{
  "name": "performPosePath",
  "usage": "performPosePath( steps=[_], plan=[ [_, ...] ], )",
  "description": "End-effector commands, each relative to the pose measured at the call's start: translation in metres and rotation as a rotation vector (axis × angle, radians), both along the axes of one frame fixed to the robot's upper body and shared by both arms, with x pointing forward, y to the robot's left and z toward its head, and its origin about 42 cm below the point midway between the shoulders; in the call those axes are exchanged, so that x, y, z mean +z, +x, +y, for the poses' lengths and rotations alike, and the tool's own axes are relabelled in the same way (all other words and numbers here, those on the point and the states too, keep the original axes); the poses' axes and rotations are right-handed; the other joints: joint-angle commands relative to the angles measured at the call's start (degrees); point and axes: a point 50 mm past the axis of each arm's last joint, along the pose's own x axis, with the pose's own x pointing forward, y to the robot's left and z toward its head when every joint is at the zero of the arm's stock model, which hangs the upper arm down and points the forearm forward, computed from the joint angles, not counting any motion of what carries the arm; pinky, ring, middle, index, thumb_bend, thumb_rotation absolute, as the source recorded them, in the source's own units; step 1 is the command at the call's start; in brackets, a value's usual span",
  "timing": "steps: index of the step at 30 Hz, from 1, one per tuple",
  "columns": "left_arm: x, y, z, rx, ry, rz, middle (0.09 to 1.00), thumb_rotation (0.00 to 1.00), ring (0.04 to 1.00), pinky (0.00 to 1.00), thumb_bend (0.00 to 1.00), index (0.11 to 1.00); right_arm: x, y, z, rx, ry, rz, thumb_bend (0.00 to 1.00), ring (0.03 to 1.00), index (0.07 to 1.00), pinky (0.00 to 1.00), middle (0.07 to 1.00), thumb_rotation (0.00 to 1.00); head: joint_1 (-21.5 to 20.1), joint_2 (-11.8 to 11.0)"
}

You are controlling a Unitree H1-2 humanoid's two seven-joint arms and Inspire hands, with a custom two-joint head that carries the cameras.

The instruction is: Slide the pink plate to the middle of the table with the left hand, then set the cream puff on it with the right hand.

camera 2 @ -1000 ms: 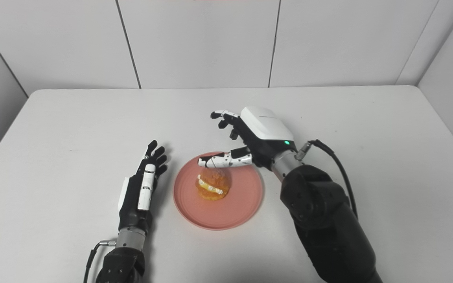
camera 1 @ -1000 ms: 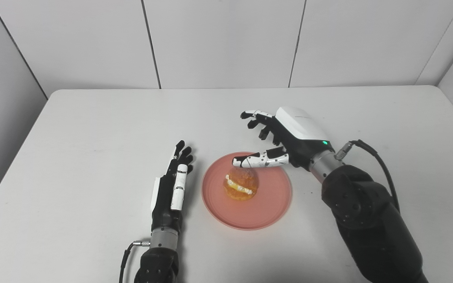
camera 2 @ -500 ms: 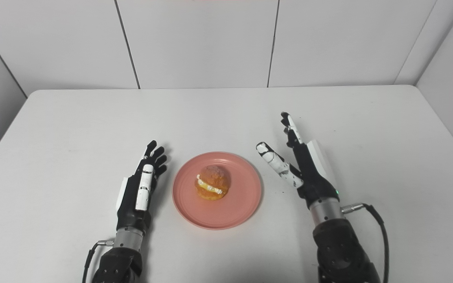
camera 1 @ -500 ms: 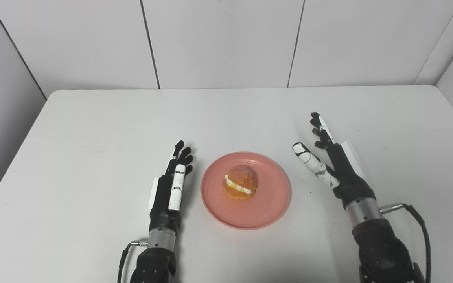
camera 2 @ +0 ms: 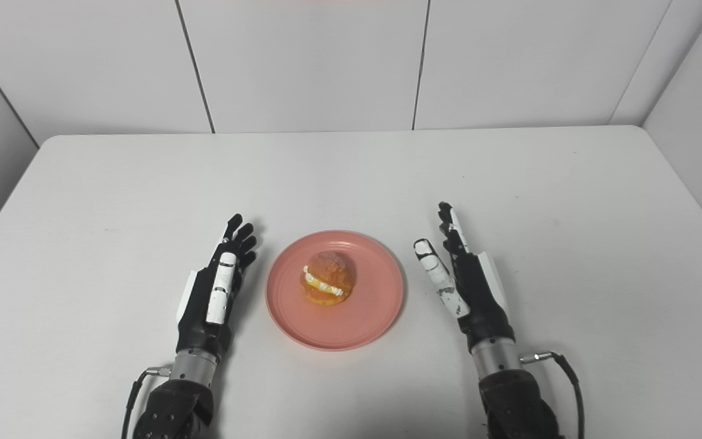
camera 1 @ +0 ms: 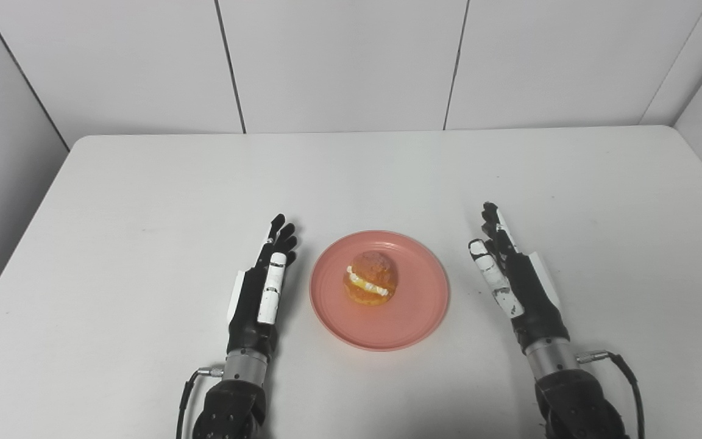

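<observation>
The pink plate [camera 1: 415, 314] lies at the middle front of the white table [camera 1: 144, 183]. The cream puff [camera 1: 370, 285], golden with a band of white cream, sits on the plate a little left of its centre. My left hand [camera 1: 259, 292] rests edge-on on the table just left of the plate, fingers straight, open and empty. My right hand [camera 1: 512, 280] rests edge-on right of the plate, a small gap away, fingers straight, open and empty. Neither hand touches the plate.
White wall panels [camera 1: 339, 61] stand close behind the table's far edge. Grey walls close in on the left and right sides. A cable [camera 1: 622, 366] loops off my right wrist near the front edge.
My right hand has let go of the cream puff on the plate, drawn back to the right and come down beside the plate. My left hand has stayed put. The camera has shifted slightly.
</observation>
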Motion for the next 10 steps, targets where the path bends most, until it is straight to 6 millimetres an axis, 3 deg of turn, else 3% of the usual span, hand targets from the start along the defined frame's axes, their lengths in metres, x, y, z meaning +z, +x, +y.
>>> performPosePath(
  steps=[1,10],
  plan=[
    [-0.013,-0.014,0.003,-0.015,-0.009,0.061,0.967,1.00,0.958,0.96,0.44,0.966,0.005,0.000,0.003,0.042,0.046,-0.072,0.60,0.997,1.000,1.00,1.000,1.00,-0.01,0.07],
    [-0.013,-0.015,0.009,-0.022,-0.002,0.051,0.974,1.00,0.965,0.98,0.45,0.974,-0.018,0.002,0.003,0.071,0.135,0.023,0.44,1.000,1.000,1.00,1.000,1.00,0.70,0.04]
  ],
)
